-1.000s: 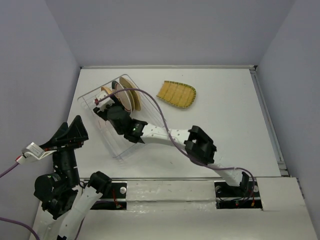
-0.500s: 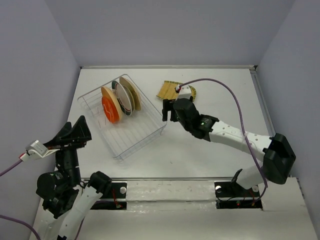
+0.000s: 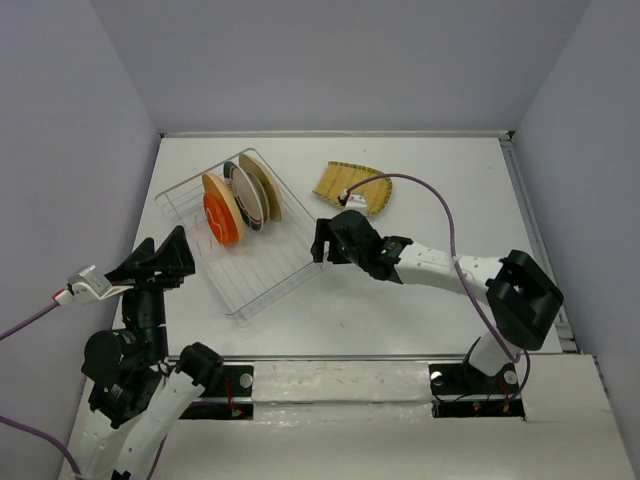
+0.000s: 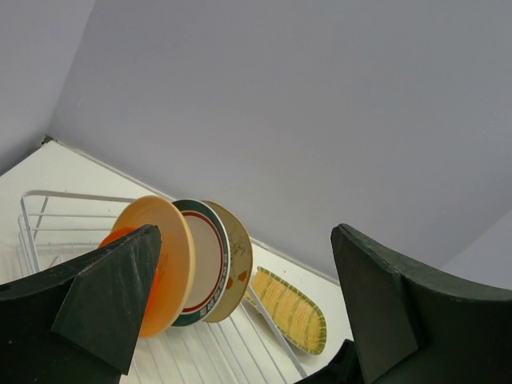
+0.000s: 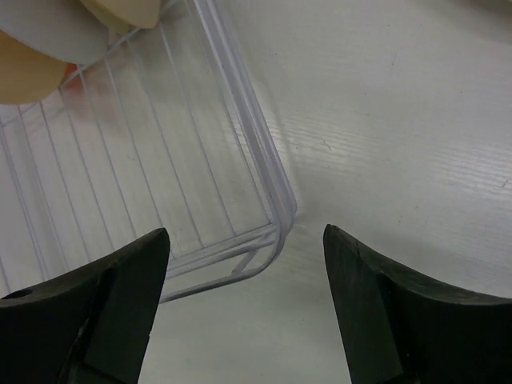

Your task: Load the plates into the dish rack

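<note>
Dish rack (image 3: pixel 262 262), clear w/ thin white wire dividers, sits askew on a white table (image 3: pixel 440 215), left of centre, in a booth closed by plain pale grey walls (image 3: pixel 340 60) on three sides. Nearest the arm bases, the left gripper (image 3: pixel 165 262) hangs raised off the rack's near-left side, jaws spread wide and holding nothing; seen from its wrist cam, the left gripper (image 4: pixel 246 232) frames the rack's wire rim (image 4: pixel 32 214) and the plates beyond, well apart from them. Mid-table, the right gripper (image 3: pixel 322 240) is at the rack's right corner, jaws likewise released and empty; the right wrist cam shows the right gripper (image 5: pixel 246 236) w/ that rounded corner (image 5: pixel 276 214) between its fingers (image 5: pixel 96 308), contact not clear. Farther in, four plates stand on edge in the rack's far end, packed close: orange-red plate (image 3: pixel 222 222) nearest, tan plate (image 3: pixel 212 190) beside it, then teal-rimmed plate (image 3: pixel 245 197) and cream plate (image 3: pixel 266 186) w/ a leafy mark (image 4: pixel 231 282). Beyond the rack's right side, the yellow-green ribbed fan-shaped plate (image 3: pixel 345 183) lies flat on the table, outside the rack, just past the right gripper and partly under its purple cable (image 3: pixel 440 205). Back wall closes the scene.
</note>
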